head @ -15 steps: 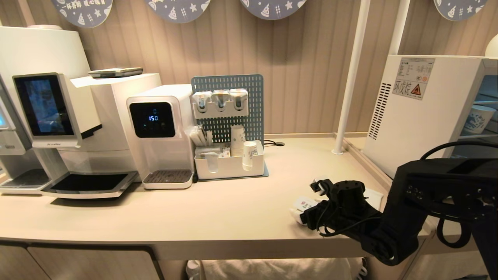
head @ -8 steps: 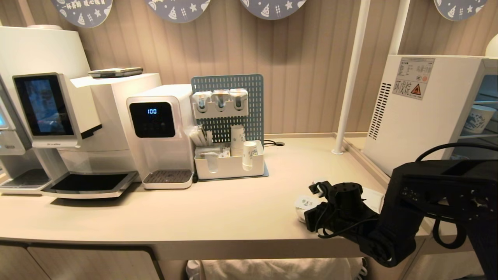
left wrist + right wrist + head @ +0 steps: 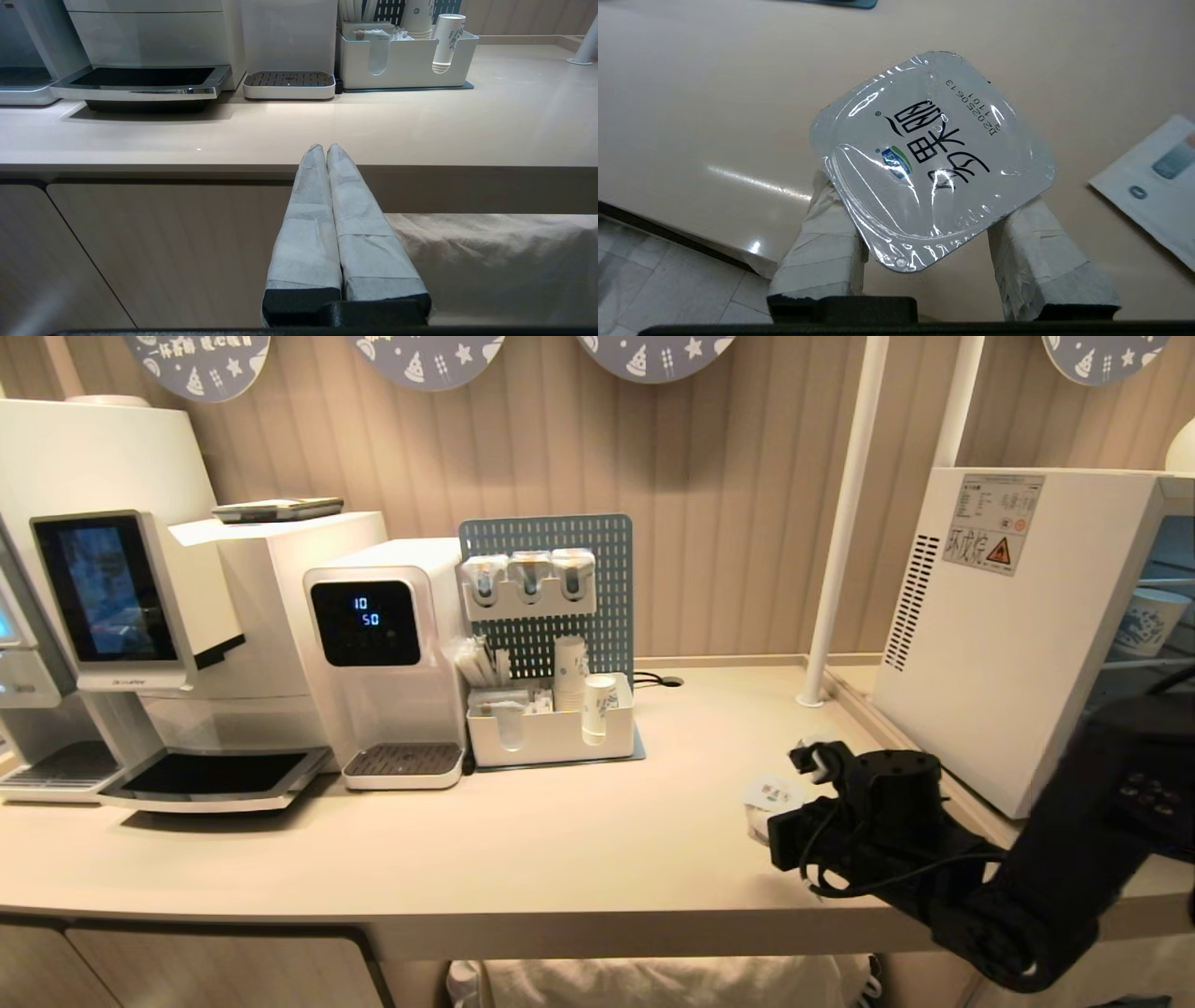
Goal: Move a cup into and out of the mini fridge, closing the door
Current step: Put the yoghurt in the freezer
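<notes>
A sealed white cup point(image 3: 931, 154) with a shiny foil lid and black lettering sits between the taped fingers point(image 3: 822, 242) of my right gripper point(image 3: 929, 196), which is shut on its sides. In the head view, cup point(image 3: 767, 791) and right gripper point(image 3: 794, 798) hang just above the counter's right part, left of the mini fridge point(image 3: 1008, 616). The fridge's inside shows at the far right edge; its door is out of view. My left gripper point(image 3: 325, 148) is shut and empty, parked level with the counter's front edge.
A blue-patterned paper cup point(image 3: 1146, 621) stands on a fridge shelf. A leaflet point(image 3: 1153, 186) lies on the counter point(image 3: 560, 840) near the held cup. A water dispenser point(image 3: 387, 653), coffee machine point(image 3: 140, 616) and white organiser with cups point(image 3: 551, 728) line the back. A white post point(image 3: 840, 523) rises left of the fridge.
My right gripper has closed on the sealed cup, then lifted it and carried it right and back toward the fridge. The left arm has not moved.
</notes>
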